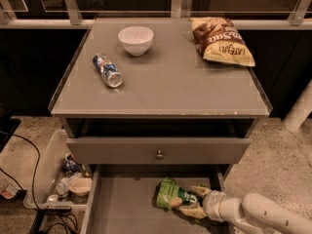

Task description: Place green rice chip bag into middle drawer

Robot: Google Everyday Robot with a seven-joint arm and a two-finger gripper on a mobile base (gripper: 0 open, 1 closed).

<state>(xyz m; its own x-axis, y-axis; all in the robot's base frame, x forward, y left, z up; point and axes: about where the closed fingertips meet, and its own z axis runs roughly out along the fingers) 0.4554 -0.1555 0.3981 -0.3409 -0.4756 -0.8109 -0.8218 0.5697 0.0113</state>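
The green rice chip bag (171, 194) lies crumpled on the flat grey floor of the open middle drawer (122, 208), towards its right side. My gripper (195, 201) reaches in from the lower right on a white arm (258, 213). Its two pale fingers (201, 191) lie above and below the bag's right end, open around it. The bag's right end shows between the fingers.
Above the open drawer is a shut drawer front with a small round knob (159, 154). On the cabinet top stand a white bowl (135, 39), a lying drink can (107, 70) and a brown-and-yellow chip bag (221, 40). A bin of clutter (68, 179) and cables sit on the floor at left.
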